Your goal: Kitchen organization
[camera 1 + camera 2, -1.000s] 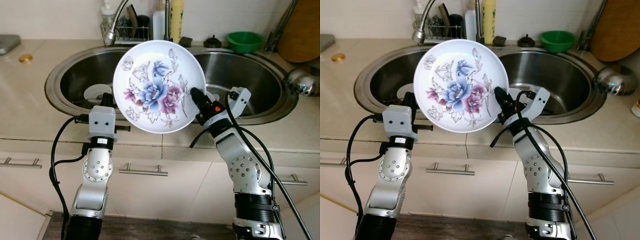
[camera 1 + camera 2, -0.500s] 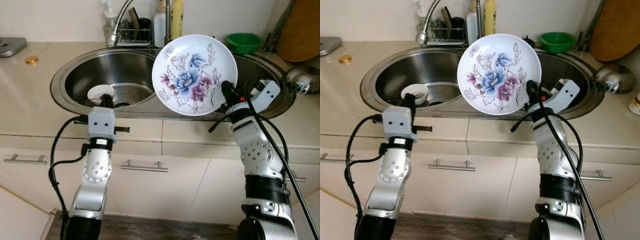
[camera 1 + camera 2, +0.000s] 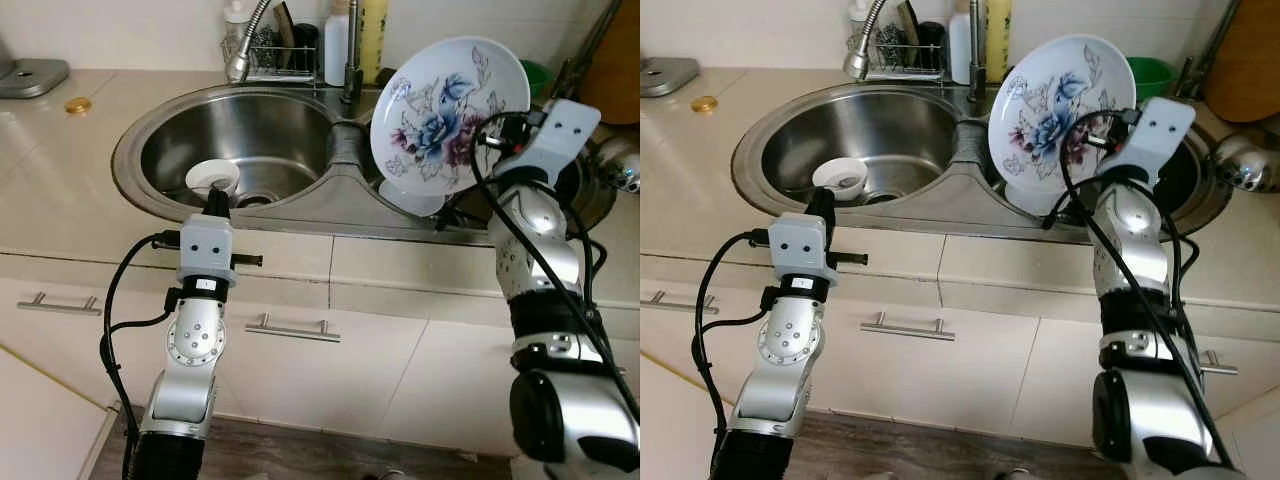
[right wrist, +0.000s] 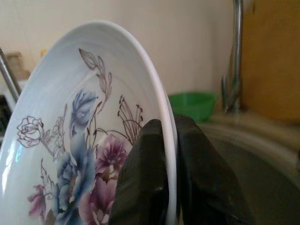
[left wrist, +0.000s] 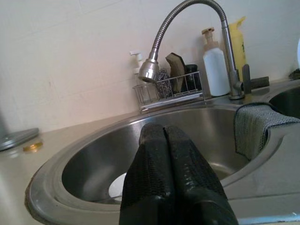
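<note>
A white plate with blue and purple flowers stands nearly upright over the right sink basin. My right gripper is shut on its rim, one finger on each face. A white dish sits just under the plate's lower edge. In the left basin lies a small white bowl. My left gripper hovers at the counter's front edge before the left basin, its fingers shut on nothing.
A bent faucet, a wire rack with scrubbers, and bottles line the back wall. A grey cloth drapes over the divider. A green bowl, wooden board and metal pot stand at the right. Cabinet handles run below.
My right arm has swung the plate rightward, from in front of the sink's middle to above the right basin. The view has shifted. The left arm holds its place.
</note>
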{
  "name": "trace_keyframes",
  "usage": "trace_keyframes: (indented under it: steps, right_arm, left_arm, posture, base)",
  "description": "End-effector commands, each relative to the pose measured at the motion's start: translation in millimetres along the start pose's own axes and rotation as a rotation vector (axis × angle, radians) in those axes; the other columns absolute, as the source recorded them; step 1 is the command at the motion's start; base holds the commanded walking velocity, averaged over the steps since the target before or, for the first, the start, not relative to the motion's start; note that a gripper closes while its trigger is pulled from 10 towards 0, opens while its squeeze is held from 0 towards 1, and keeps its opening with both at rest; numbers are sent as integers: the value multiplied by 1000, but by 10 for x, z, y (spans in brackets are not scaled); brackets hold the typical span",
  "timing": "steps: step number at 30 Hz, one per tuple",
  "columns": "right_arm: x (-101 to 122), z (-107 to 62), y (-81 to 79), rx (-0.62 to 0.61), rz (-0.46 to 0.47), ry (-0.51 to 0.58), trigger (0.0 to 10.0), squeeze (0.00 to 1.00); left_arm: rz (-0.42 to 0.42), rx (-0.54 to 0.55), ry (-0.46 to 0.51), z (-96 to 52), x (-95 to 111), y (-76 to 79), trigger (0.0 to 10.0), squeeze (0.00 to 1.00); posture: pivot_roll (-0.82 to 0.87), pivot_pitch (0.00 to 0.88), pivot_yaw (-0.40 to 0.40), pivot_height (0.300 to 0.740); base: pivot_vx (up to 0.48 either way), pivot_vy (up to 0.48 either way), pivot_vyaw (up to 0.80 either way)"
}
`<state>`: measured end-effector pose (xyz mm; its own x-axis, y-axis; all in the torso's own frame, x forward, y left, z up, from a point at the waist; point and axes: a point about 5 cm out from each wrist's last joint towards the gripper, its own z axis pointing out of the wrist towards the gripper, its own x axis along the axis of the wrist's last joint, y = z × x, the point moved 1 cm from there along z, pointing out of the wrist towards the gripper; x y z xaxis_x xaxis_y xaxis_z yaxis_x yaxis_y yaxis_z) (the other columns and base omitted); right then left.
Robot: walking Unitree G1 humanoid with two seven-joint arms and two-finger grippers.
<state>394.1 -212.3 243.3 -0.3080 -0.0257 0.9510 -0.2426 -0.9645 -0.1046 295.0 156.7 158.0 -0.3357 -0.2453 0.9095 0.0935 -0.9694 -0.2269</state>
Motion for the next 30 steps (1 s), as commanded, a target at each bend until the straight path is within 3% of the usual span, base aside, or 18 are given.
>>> trace_keyframes:
  steps: [1, 6, 8, 10, 18, 23, 24, 25, 30]
  right_arm:
    - [160, 75, -35, -3, -87, 85, 10000, 0]
    - [45, 88, -74, 13, -289, 67, 10000, 0]
    - [32, 81, -79, 18, -318, 74, 10000, 0]
    - [-88, 52, -125, 63, -434, 42, 10000, 0]
    - [-379, -10, -155, 148, -517, -75, 10000, 0]
    - [-455, -25, -119, 147, -512, -120, 10000, 12]
    - [-478, -33, -115, 152, -501, -132, 10000, 278]
    - [-488, -41, -118, 155, -485, -135, 10000, 1000]
    - [-558, -73, -121, 162, -435, -169, 10000, 1000]
  left_arm:
    - [-2, 1, 1, 3, 7, -10, 10000, 0]
    - [-4, -1, -1, -2, 3, -2, 10000, 0]
    - [-4, -1, -2, -3, 3, -1, 10000, 0]
    - [-4, -1, -6, -6, -4, 0, 10000, 0]
    - [-6, -13, -15, -11, -16, 22, 10000, 0]
    - [-4, -15, -20, -12, -26, 23, 10000, 0]
    - [-4, -17, -22, -15, -28, 26, 10000, 0]
    - [-5, -18, -23, -16, -28, 27, 10000, 0]
    - [-7, -21, -26, -17, -33, 30, 10000, 0]
  posture:
    - [32, 10, 5, 740]
    - [33, 13, 0, 740]
    - [33, 13, 0, 740]
    - [31, 14, 2, 740]
    - [27, 17, 3, 740]
    - [27, 17, 3, 740]
    - [28, 19, 3, 740]
    - [27, 18, 3, 740]
    - [28, 17, 5, 740]
  base:
    - [0, 0, 0]
    - [0, 0, 0]
    - [0, 0, 0]
    - [0, 0, 0]
    - [0, 0, 0]
    - [0, 0, 0]
    - [0, 0, 0]
    - [0, 0, 0]
    - [0, 0, 0]
